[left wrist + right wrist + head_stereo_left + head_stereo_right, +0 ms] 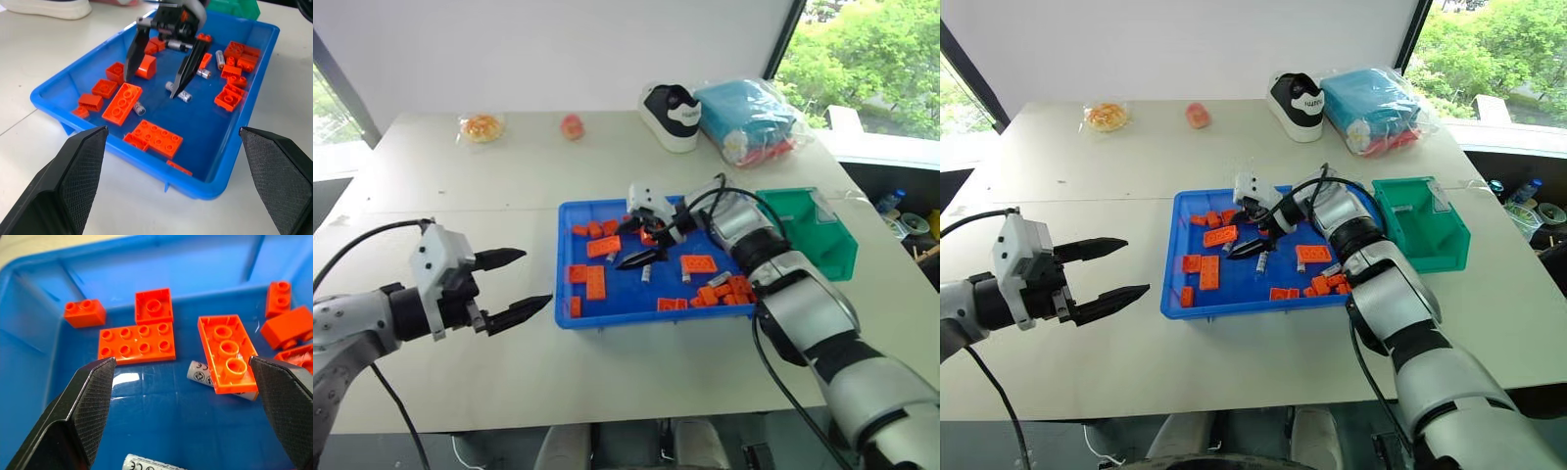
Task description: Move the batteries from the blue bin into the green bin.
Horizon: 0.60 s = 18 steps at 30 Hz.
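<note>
The blue bin (570,315) is sitting near the middle of the table (460,196), and the green bin (822,240) is standing just beside its right end, toward the table's right edge. Orange bricks (595,282) are lying scattered across the blue bin's floor, and the batteries (178,93) are lying among them — one is resting partly under an upturned brick (227,352), another is lying near the bin's right end by a cluster of bricks. The right gripper (644,247) is reaching into the blue bin from the right side, its jaws standing wide apart and holding nothing; its fingertips (177,90) are hanging low over the bin floor, close to a battery. The left gripper (519,284) is hovering above bare table off the blue bin's left end, pointing toward the bin — its jaws are also standing apart and empty. Along the table's far edge, a black-and-white shoe (671,116) and a teal plastic-wrapped bundle (749,117) are sitting side by side.
</note>
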Available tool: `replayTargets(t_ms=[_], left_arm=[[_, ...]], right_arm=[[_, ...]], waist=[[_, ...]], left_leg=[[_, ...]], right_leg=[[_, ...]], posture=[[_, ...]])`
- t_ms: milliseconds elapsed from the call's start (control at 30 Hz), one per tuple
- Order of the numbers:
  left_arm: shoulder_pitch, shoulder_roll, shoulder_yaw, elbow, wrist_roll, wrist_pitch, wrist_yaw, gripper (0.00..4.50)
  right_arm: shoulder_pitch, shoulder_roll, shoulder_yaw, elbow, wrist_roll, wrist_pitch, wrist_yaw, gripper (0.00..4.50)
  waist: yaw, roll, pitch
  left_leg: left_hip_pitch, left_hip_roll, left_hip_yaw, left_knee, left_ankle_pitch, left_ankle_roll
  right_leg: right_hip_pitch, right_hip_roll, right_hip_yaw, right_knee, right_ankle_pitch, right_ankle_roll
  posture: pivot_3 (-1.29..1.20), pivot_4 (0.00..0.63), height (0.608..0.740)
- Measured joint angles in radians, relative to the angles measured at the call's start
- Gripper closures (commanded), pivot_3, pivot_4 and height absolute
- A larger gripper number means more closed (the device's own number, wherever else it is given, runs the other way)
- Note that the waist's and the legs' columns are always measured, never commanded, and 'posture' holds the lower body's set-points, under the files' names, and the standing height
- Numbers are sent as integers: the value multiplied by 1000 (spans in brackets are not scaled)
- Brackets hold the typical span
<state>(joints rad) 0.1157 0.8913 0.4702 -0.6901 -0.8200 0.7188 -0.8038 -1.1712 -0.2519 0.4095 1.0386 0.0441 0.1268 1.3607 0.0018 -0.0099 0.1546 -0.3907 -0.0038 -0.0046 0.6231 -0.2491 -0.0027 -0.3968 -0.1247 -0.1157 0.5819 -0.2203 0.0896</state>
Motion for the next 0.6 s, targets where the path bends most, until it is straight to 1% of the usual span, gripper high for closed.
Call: replayTargets(t_ms=[100, 267, 467, 600], left_arm=[[8, 0, 19, -12, -9, 0, 17, 0], [30, -8, 22, -28, -21, 0, 45, 0], [45, -13, 28, -39, -27, 0, 67, 0], [43, -13, 28, -39, -30, -1, 72, 0]], right_arm=[[-21, 35, -18, 89, -26, -36, -23, 43], [-48, 61, -75, 168, -41, -46, -52, 43], [-88, 81, -178, 188, -22, -11, -33, 43], [-101, 89, -207, 191, -27, -10, -55, 43]], waist=[[-10, 0, 0], [-18, 0, 0], [-16, 0, 0], [-16, 0, 0]], left_leg=[[0, 0, 0, 0, 0, -1], [0, 0, 0, -1, 0, -1], [0, 1, 0, -1, 0, -2], [1, 1, 0, -1, 0, -3]], right_leg=[[0, 0, 0, 0, 0, 0], [2, 2, 2, 1, 0, 0], [1, 3, 2, 0, 0, 0], [0, 3, 2, 0, 0, 0]], posture=[[0, 150, 707], [0, 150, 707], [0, 150, 707], [0, 150, 707]])
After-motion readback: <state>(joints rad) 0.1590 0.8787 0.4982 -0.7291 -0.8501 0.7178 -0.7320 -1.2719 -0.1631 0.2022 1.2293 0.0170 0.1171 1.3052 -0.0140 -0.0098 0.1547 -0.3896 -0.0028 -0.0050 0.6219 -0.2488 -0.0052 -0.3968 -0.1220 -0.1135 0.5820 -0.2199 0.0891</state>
